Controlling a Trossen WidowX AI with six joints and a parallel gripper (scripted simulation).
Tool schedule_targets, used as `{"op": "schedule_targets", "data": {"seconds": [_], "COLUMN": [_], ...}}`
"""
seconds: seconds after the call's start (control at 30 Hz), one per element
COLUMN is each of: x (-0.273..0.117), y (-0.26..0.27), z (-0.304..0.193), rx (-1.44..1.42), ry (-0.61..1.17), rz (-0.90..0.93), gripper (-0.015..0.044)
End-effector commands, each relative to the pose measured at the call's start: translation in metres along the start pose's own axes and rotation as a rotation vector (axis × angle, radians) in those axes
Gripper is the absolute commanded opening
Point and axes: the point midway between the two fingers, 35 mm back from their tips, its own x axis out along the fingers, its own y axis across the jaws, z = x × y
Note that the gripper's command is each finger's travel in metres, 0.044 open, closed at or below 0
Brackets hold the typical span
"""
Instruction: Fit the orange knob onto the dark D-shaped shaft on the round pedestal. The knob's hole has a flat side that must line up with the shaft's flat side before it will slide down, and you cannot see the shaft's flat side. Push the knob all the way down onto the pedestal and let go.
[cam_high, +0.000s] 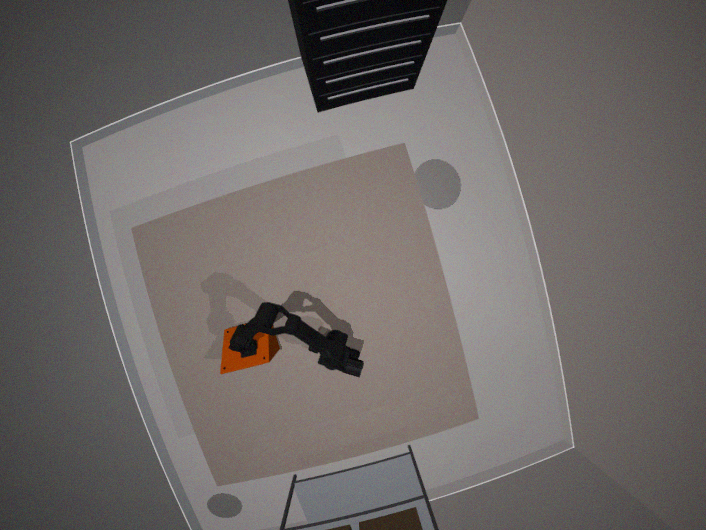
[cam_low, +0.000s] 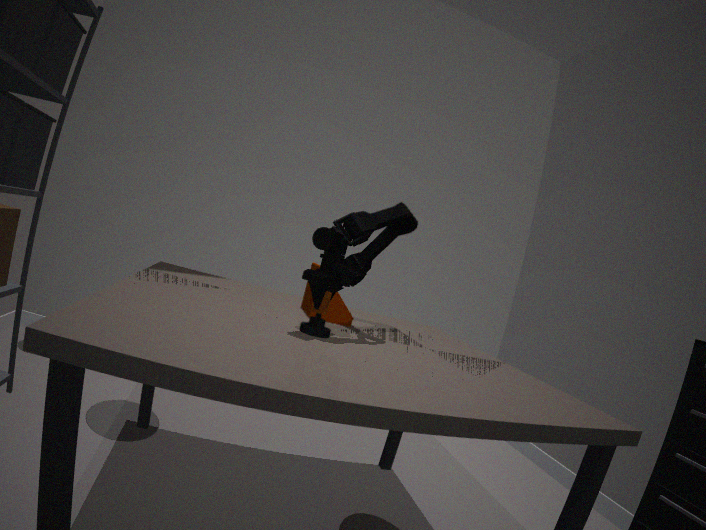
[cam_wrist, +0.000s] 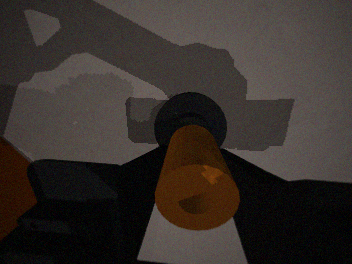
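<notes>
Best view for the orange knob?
Wrist view: the orange knob fills the centre there, its end face and shaded recess visible, between the end effector's fingers. The exterior view shows only a small orange sliver near the pedestal; in the top view the arm hides it.
</notes>
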Motion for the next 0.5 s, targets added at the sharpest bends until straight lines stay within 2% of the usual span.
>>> {"op": "schedule_targets", "data": {"seconds": [0.0,0.47], "x": [-0.0024,-0.0022], "y": [0.0,0.0044], "z": [0.0012,-0.0001], "rx": [-0.009,-0.218], "ry": [-0.003,-0.002], "rz": [-0.002,-0.002], "gripper": [0.0,0.0]}}
